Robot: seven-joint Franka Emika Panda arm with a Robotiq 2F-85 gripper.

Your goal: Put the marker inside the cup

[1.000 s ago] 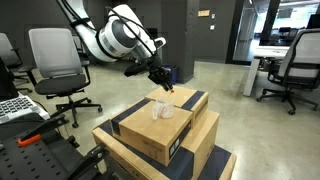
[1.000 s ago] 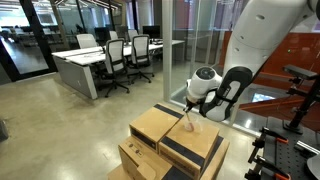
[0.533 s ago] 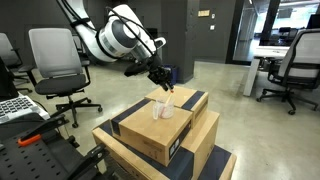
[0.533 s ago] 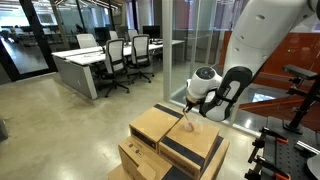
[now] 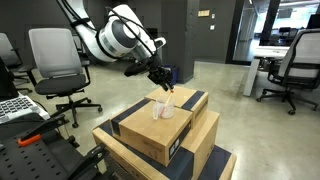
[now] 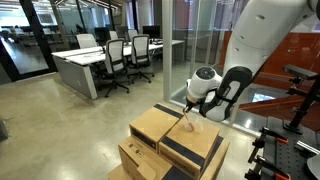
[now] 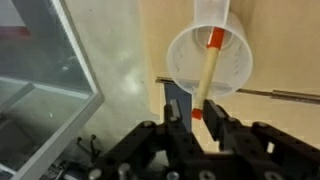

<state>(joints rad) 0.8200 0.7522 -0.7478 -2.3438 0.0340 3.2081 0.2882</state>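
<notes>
The cup (image 7: 236, 62), a clear tumbler, stands on a cardboard box, and the wrist view looks down into it. The marker (image 7: 207, 68) leans inside the cup, pale along its shaft with red-orange ends. Its upper end pokes out over the rim and sits between my fingers. My gripper (image 7: 195, 112) hovers just above the cup, slightly open: the marker's tip lies against the right finger (image 7: 214, 112), with a gap to the left finger. In both exterior views the gripper (image 5: 163, 86) (image 6: 188, 107) hangs right over the cup (image 5: 161, 109) (image 6: 193, 125).
Stacked cardboard boxes (image 5: 140, 132) (image 6: 150, 126) with black tape carry the cup. Office chairs (image 5: 55, 62), desks (image 6: 85, 68) and a glass wall (image 6: 190, 40) surround them. Black equipment (image 5: 35, 150) stands close to the boxes.
</notes>
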